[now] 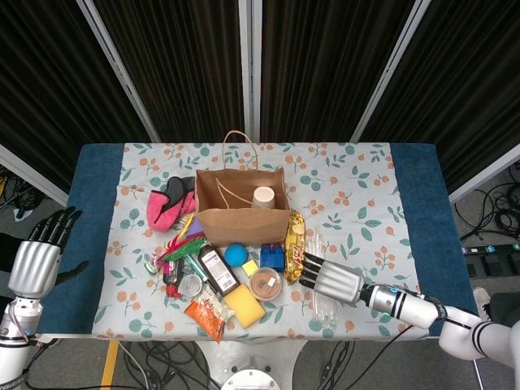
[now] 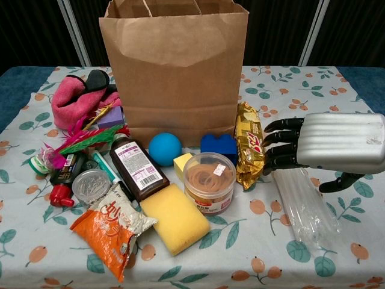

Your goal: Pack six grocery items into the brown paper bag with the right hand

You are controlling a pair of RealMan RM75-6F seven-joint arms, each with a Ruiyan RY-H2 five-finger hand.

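The brown paper bag [image 1: 241, 213] [image 2: 174, 66] stands upright at mid-table, with a paper cup [image 1: 262, 197] inside it. In front of it lie a gold snack packet [image 1: 294, 242] [image 2: 248, 150], a blue ball [image 2: 165, 149], a tub of rubber bands [image 2: 209, 182], a yellow sponge [image 2: 174, 218] and a clear bundle of straws [image 2: 304, 208]. My right hand [image 1: 333, 280] [image 2: 331, 143] hovers low over the straws, fingers spread and empty. Its fingertips [image 2: 274, 144] reach the gold packet's right edge; I cannot tell if they touch. My left hand [image 1: 36, 258] is open beyond the table's left edge.
Left of the bag lie a pink cloth [image 2: 69, 99], coloured feathers [image 2: 84, 139], a brown bottle [image 2: 137, 168], a small round tin [image 2: 90, 183] and an orange snack bag [image 2: 111, 232]. A blue block [image 2: 218, 146] sits beside the ball. Flowered cloth shows right of the straws.
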